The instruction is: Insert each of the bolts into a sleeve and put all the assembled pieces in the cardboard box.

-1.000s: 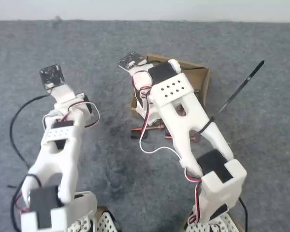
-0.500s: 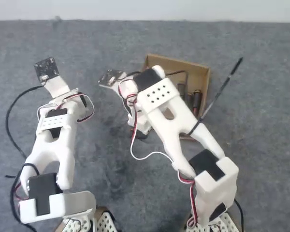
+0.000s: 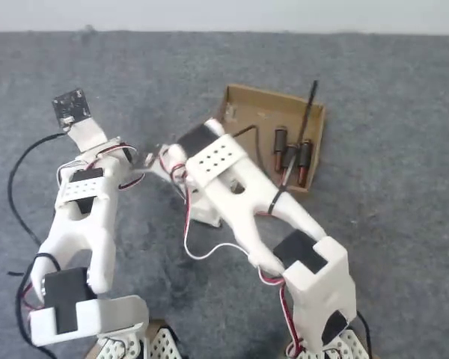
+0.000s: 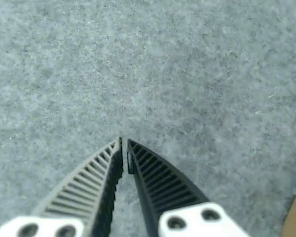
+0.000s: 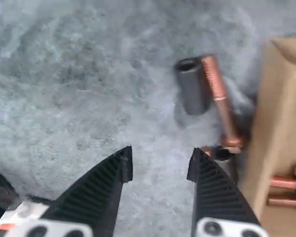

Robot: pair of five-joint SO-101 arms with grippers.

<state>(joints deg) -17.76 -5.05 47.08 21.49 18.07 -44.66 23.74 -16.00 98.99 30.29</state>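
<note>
Seen from the right wrist, my right gripper (image 5: 160, 155) is open over the grey carpet with nothing between its fingers. Just beyond its tips lie a dark sleeve (image 5: 191, 85) and a copper bolt (image 5: 218, 98), side by side and separate. A second bolt head and sleeve end (image 5: 221, 151) sit against the cardboard box (image 5: 281, 113). From the high view the box (image 3: 243, 108) holds three assembled pieces (image 3: 290, 157). My left gripper (image 4: 124, 144) is shut on nothing, hovering over bare carpet.
From above, the right arm (image 3: 217, 168) stretches leftward across the middle, close to the left arm (image 3: 86, 202). A black cable tie (image 3: 305, 123) sticks up from the right arm over the box. Grey carpet (image 3: 389, 82) covers the table.
The right arm has swung left, away from over the box, uncovering the pieces inside. The left arm shifted slightly left early on, then held still.
</note>
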